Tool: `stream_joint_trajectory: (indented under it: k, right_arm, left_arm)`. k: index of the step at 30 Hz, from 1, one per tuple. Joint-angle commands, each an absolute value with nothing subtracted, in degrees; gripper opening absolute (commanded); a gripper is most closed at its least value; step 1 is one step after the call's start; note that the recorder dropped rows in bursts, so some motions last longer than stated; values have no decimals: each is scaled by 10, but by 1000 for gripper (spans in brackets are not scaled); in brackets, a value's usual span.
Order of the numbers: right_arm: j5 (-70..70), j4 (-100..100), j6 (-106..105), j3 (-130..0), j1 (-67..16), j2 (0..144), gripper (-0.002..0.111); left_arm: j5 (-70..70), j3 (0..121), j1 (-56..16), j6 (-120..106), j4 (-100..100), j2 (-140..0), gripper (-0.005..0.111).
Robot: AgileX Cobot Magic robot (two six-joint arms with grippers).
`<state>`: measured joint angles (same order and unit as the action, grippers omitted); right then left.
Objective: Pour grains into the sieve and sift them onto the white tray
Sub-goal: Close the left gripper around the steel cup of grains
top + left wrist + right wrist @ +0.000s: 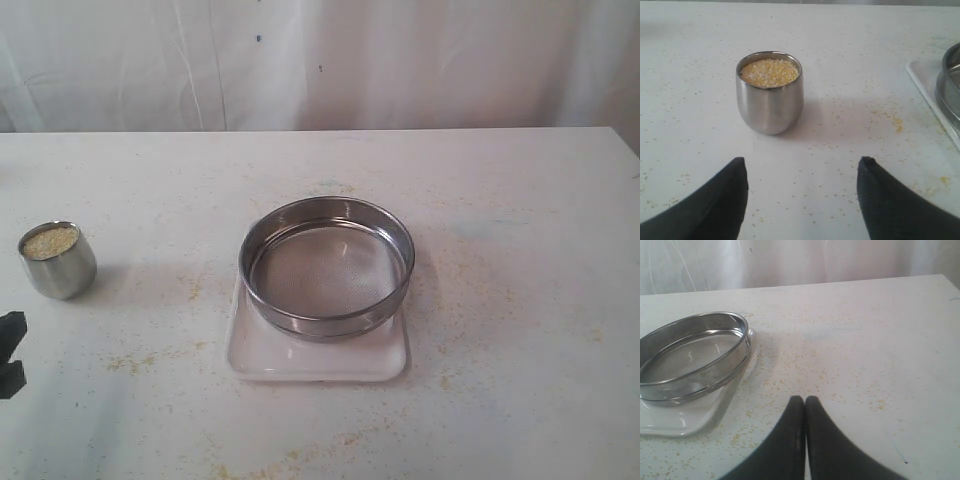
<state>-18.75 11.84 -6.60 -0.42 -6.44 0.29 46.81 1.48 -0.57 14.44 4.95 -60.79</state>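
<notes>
White speckled table [520,380] bears a flat square white tray [300,362] beneath the wide round steel sieve [330,325]. Well left of the sieve, a small steel cup [60,270] holds yellow-tan grains [50,241]. Left gripper [802,162] gapes wide at the cup. Right gripper [805,400], near the sieve, has its fingers pressed together, holding nothing.

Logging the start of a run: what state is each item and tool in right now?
steel cup: upright on the table, unheld.
grains: fill the cup nearly to its rim.
sieve: empty, resting on the white tray.
white tray: under the sieve, bare part clean.
left tool: open, facing the cup, not touching it.
right tool: shut, holding nothing.
</notes>
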Motion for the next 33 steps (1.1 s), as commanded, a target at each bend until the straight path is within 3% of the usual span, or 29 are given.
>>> stream_joint_trajectory:
  k: [1, 4, 12, 21, 28, 33]
  right_arm:
    - [-183, 122, -66, 0, -62, 0, 0]
    - [-183, 122, -66, 0, -62, 0, 0]
    - [-183, 122, -66, 0, -62, 0, 0]
    - [-183, 122, -66, 0, -62, 0, 0]
    - [-183, 122, -66, 0, -62, 0, 0]
    - [-183, 122, -66, 0, -62, 0, 0]
  left_arm:
    - [547, 53, -8, 131, 44, -725, 66]
    - [615, 73, -8, 124, 21, -805, 67]
    - [700, 134, -8, 101, 0, -965, 83]
    - [700, 171, -7, 101, 0, -987, 75]
    - [668, 200, -7, 101, 0, -995, 91]
    - [677, 208, -7, 103, -19, -1026, 92]
